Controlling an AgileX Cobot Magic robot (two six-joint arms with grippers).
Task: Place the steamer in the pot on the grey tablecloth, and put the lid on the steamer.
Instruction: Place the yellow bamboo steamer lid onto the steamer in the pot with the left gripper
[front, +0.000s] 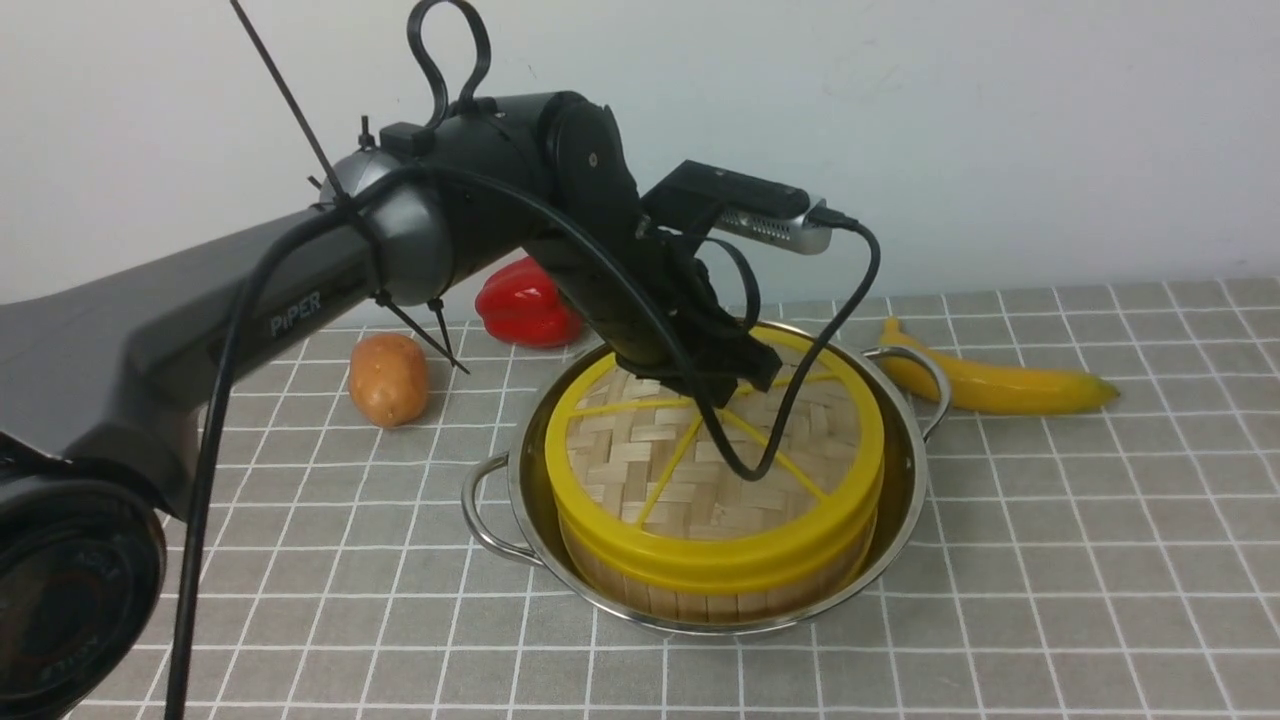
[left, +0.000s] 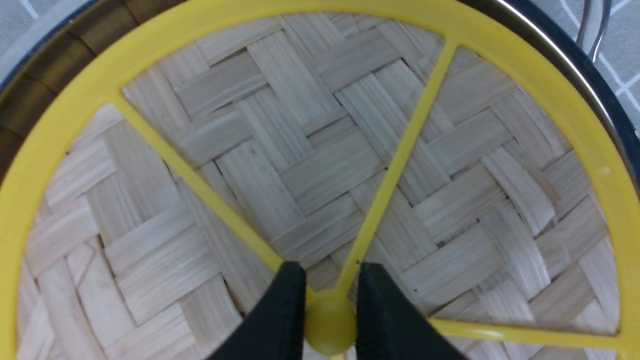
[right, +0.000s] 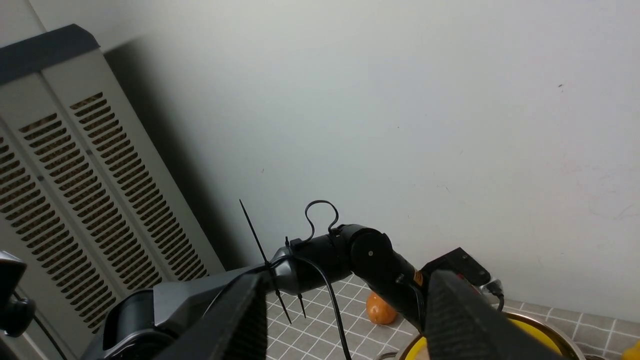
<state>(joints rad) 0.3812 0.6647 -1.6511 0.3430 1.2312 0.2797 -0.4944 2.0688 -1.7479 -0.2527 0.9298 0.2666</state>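
In the front view, my left gripper (front: 745, 385) is positioned over the center of the woven bamboo lid (front: 715, 470). In the left wrist view, its fingertips stand on opposite sides of the round yellow knob (left: 330, 322) at the hub where the lid's yellow spokes meet. The jaws are closed on this knob, parted only by its width; the grip is on the lid.

The lid lies on the bamboo steamer (front: 720, 603), its thick yellow rim above the slatted wall. The steamer is inside the stainless-steel pot (front: 905, 500), with the pot's wall around it. The pot rests on the grey tablecloth (front: 330, 600), one loop handle at each side.

My right gripper (right: 345, 320) is released: in the right wrist view its fingers stand wide apart, and nothing is held between them.
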